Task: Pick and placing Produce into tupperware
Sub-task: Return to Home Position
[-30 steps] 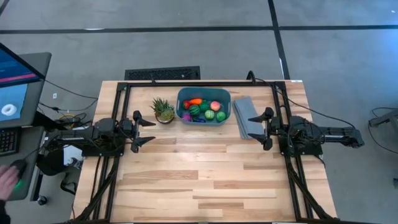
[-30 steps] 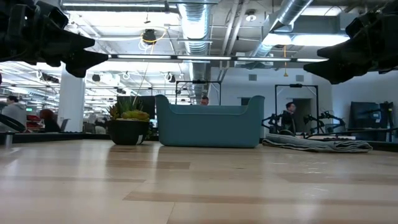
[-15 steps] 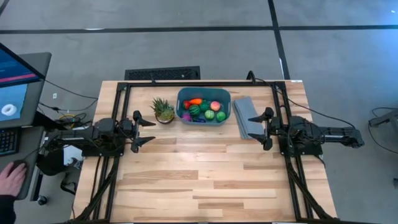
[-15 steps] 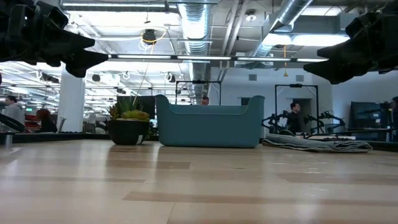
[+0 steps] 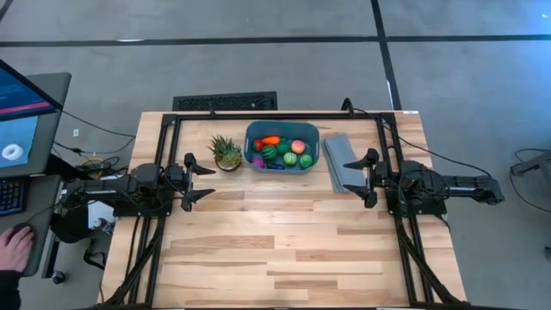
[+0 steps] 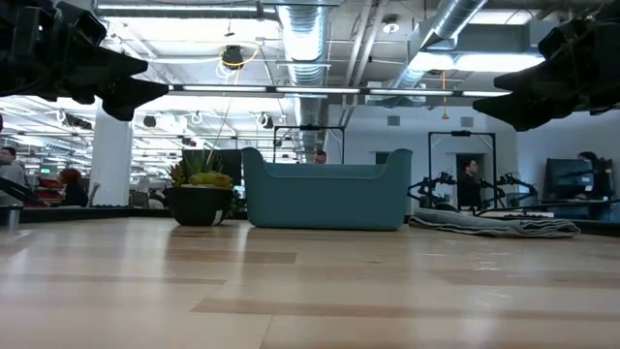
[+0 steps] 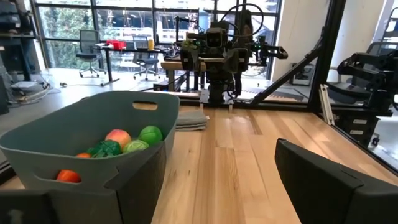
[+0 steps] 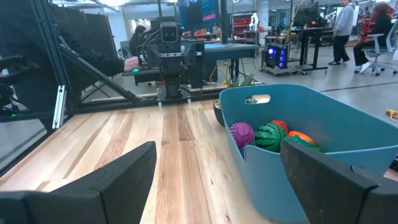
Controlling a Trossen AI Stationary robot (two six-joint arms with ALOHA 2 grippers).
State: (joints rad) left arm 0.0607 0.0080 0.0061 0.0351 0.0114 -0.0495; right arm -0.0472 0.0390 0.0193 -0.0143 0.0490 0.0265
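Observation:
The teal-blue tupperware stands on the table near its far edge, between the two arms. The produce lies inside it: green balls, a striped watermelon, a pink peach, a red strawberry, an orange carrot and a magenta piece. My left gripper hovers open and level above the table's left side, pointing right. My right gripper hovers open and level above the right side, pointing left. Neither has anything between its fingers.
A spiky green potted plant stands just left of the tub. A folded grey cloth lies just right of it, under my right gripper. The near half of the wooden table is bare. A person's hand rests off the table's left.

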